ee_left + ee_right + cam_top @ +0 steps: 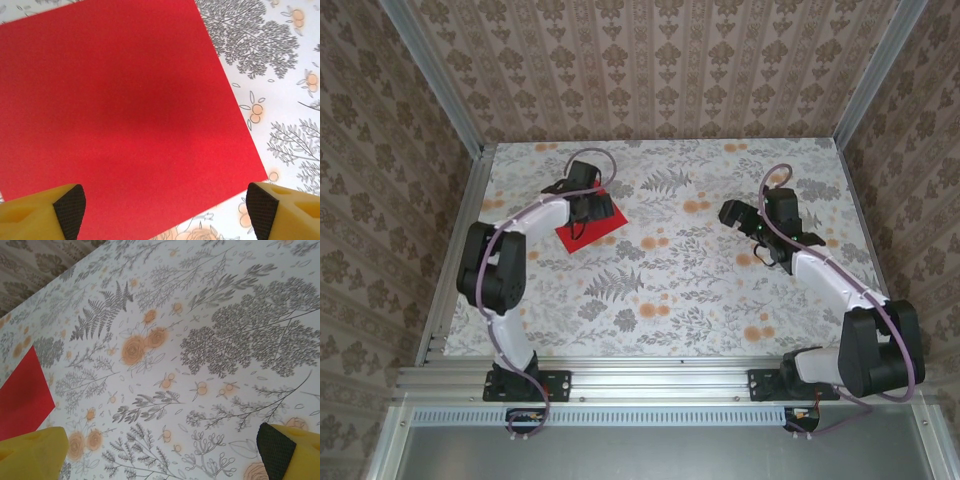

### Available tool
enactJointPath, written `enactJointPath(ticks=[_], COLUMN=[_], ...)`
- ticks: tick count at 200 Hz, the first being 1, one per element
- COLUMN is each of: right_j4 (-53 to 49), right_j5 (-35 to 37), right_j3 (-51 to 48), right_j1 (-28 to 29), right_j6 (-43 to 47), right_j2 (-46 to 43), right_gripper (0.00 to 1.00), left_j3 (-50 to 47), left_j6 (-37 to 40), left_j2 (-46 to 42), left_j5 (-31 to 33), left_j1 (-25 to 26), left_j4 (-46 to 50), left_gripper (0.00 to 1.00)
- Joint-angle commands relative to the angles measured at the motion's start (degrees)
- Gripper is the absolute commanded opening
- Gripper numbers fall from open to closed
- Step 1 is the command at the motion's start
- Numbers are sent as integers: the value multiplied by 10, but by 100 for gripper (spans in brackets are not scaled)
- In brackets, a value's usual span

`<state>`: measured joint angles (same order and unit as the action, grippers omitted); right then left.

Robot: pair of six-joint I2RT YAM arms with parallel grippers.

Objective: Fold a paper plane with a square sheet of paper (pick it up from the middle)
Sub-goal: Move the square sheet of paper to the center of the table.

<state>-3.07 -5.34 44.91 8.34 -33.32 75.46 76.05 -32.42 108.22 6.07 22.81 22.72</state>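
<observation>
On the left side of the white table [700,290] printed with grey leaves and orange flowers, the left claw [165,216] hangs right over the square sheet of thin bright red paper [125,115]. Its two yellow fingers [30,217] with black pads stand far apart, so this claw is open and holds nothing. The paper lies flat on the table, and I can see no folds in it yet.

It looks very light and floppy. It will bend or crumple if it is squeezed hard, and it may slide on the smooth table. It lies so flat that it would be hard to get under an edge. I think the best place to pinch it is the middle, so a little bump lifts up between the fingers.

Far over on the right, the right claw [157,460] is open too. It is above bare table, well apart from the paper.
</observation>
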Motion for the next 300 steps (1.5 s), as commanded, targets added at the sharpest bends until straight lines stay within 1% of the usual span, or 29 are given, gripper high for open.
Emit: enactJointPath(ticks=[1, 33, 55, 70, 73, 114, 169, 189, 205, 224, 244, 261, 268, 274, 300], right_j4=[-14, -19, -24, -28, -30, -60, -123, -132, -139, -162, -226, -267, -273, -301, -356], right_j5=[-19, -24, -22, -21, -19, 4, 58, 70, 73, 83, 105, 109, 119, 131, 169], right_j3=[21, 34, 39, 39, 39, 37, 24, 9, 4, 17, 61, 107, 127, 143, 235], right_j1=[10, 22, 28, 29, 28, 28, 28, 29, 29, 39, 75, 119, 143, 163, 250], right_j6=[-11, -15, -15, -16, -16, -11, 14, 16, 13, 10, 14, 2, -7, -19, -51], right_j2=[17, 33, 35, 33, 32, 12, -33, -54, -69, -74, -47, -1, 21, 37, 161], right_gripper=[100, 100, 100, 100, 100, 100, 100, 100, 100, 100, 100, 99, 99, 100, 100], left_j3=[37, 82, 88, 85, 85, 50, -30, -35, -34, -30, -38, -68, -86, -103, -180], left_j6=[-25, -23, -21, -20, -20, -31, -95, -121, -135, -140, -137, -136, -136, -135, -127], left_j2=[39, 92, 107, 113, 115, 116, 67, 41, 14, -28, -83, -134, -156, -175, -252], left_j5=[6, 5, 0, -7, -7, -34, -93, -102, -110, -106, -97, -99, -99, -99, -101], left_j1=[5, 14, 26, 30, 46, 116, 242, 273, 286, 286, 268, 232, 215, 197, 110], left_j4=[58, 98, 105, 111, 112, 121, 92, 87, 81, 81, 87, 86, 85, 85, 85], left_gripper=[84, 77, 71, 69, 68, 67, 67, 67, 68, 71, 76, 81, 82, 84, 92])
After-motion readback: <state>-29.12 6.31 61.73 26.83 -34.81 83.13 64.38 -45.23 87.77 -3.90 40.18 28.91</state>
